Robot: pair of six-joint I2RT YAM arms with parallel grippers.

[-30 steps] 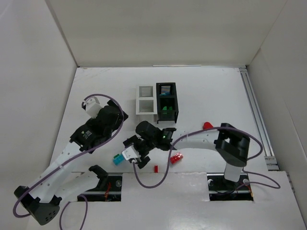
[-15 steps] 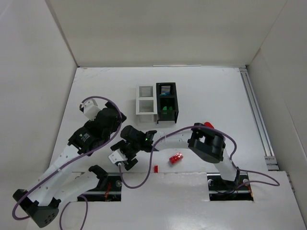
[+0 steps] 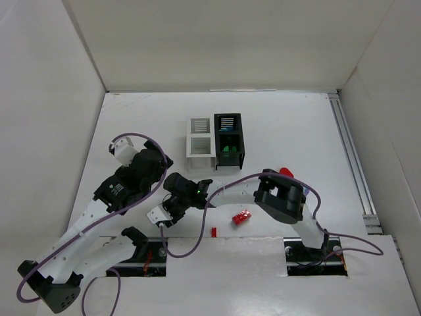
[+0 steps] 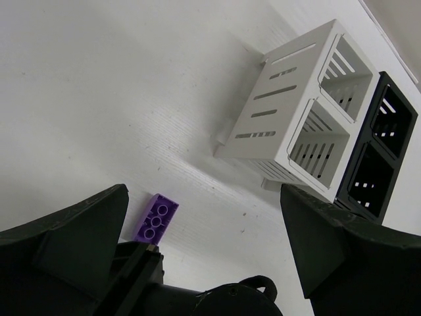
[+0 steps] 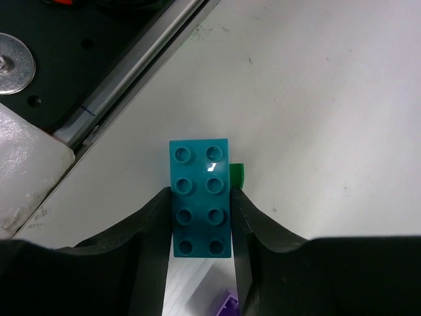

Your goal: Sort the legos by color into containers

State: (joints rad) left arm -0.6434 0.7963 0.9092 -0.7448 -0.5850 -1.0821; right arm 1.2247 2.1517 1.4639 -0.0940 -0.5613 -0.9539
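**Right hand clenched on teal brick, near-left area of desk**

Change from the earlier frame: the right arm has swung left and nearer. The right hand [image 5: 200,209] now covers the teal brick [image 5: 200,197], which was exposed before. Its fingers [image 5: 150,230] press both long sides of the brick, which sits near the left arm's base. The left hand [image 4: 204,230] is released, fingers wide apart, nothing between them.

Surface: white desk [image 3: 296,125], white walls [image 3: 217,39] on three sides, a rail [image 3: 352,164] along the right edge.

Count:
- Two bins, touching: white bin [image 3: 199,136] and black bin [image 3: 241,141], two compartments each.
- Green bricks [image 3: 228,151] in the black bin's near compartment, number unclear.
- One teal brick.
- One purple brick [image 4: 156,217].
- One red brick [image 3: 241,217], one smaller red piece [image 3: 214,231] and one red object partly hidden by the right arm.
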